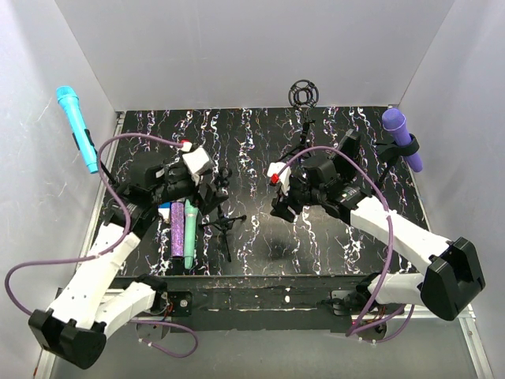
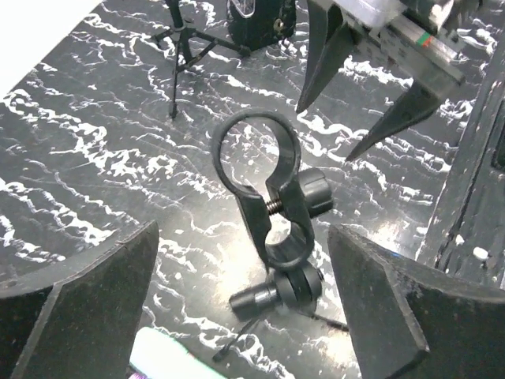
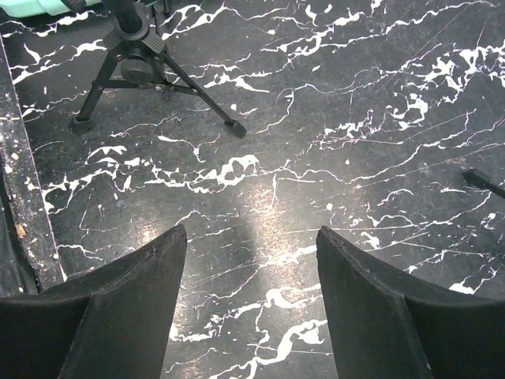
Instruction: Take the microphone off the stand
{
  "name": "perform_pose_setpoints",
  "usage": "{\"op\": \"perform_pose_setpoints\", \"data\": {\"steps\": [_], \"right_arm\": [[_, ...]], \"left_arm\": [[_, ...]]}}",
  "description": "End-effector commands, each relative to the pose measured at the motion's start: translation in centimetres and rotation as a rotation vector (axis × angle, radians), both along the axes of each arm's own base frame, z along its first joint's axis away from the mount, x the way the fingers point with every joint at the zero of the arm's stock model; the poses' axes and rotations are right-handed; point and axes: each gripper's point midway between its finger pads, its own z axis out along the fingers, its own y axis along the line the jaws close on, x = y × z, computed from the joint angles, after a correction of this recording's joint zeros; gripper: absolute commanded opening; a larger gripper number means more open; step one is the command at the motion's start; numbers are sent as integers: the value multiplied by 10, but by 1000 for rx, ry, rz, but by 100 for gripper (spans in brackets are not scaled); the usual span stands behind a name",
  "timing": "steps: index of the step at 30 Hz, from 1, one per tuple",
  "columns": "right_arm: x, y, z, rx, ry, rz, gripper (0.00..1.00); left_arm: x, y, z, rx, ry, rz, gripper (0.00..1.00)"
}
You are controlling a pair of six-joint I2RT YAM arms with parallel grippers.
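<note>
A small black tripod stand [image 1: 226, 223] stands left of the table's middle. Its ring clip [image 2: 256, 146] is empty, with only a thumbscrew at its side. My left gripper [image 2: 243, 237] is open with a finger on each side of the clip's base, touching nothing; from above, the left gripper [image 1: 211, 189] hovers just over the stand. A teal microphone [image 1: 190, 233] and a glittery purple microphone [image 1: 178, 229] lie flat on the table beside the stand; the teal microphone's pale end [image 2: 166, 357] shows under my left fingers. My right gripper [image 3: 251, 229] is open over bare table.
A cyan microphone [image 1: 76, 126] sits in a holder by the left wall. A purple microphone [image 1: 402, 138] sits clipped at the right. An empty shock-mount stand [image 1: 303, 95] stands at the back. The right gripper's fingers [image 2: 371, 103] hang close beyond the clip. Tripod legs [image 3: 134, 59] lie ahead-left of the right gripper.
</note>
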Motion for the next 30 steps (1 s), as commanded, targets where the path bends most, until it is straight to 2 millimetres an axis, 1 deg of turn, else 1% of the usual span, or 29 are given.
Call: {"op": "perform_pose_setpoints", "data": {"steps": [1, 2, 4, 5, 6, 8, 12, 16, 20, 22, 24, 27, 29, 30], "right_arm": [[-5, 0, 16, 34, -48, 36, 74], [-6, 0, 15, 37, -47, 40, 74], [-8, 0, 14, 42, -47, 41, 75], [-8, -1, 13, 43, -45, 40, 75], [-9, -1, 13, 46, -44, 43, 75], [-9, 0, 14, 53, -43, 41, 75], [-7, 0, 17, 55, -51, 36, 75], [-6, 0, 16, 49, -62, 38, 76], [-7, -4, 15, 51, -69, 26, 76], [-7, -7, 14, 47, -71, 20, 76], [-8, -11, 14, 41, -75, 13, 76], [-8, -16, 14, 28, -75, 2, 76], [-9, -19, 15, 24, -76, -3, 76], [-9, -20, 16, 20, -79, -1, 76]], "left_arm": [[-29, 29, 2, 179, -82, -25, 92], [-32, 34, 1, 198, -69, -7, 94], [-36, 41, -5, 222, -16, 24, 95], [-39, 41, -6, 224, 13, 25, 95], [-41, 40, -10, 227, 51, 19, 98], [-41, 37, -16, 210, 112, 19, 98], [-38, 20, -21, 149, 156, -36, 98], [-30, 11, -46, 184, 207, -101, 94], [-21, 7, -67, 237, 174, -169, 90], [-16, 7, -81, 277, 165, -196, 86], [-12, 8, -89, 305, 162, -210, 81], [-9, 4, -93, 306, 180, -235, 68], [-8, 0, -91, 298, 193, -261, 57], [-9, -3, -91, 293, 198, -282, 54]]}}
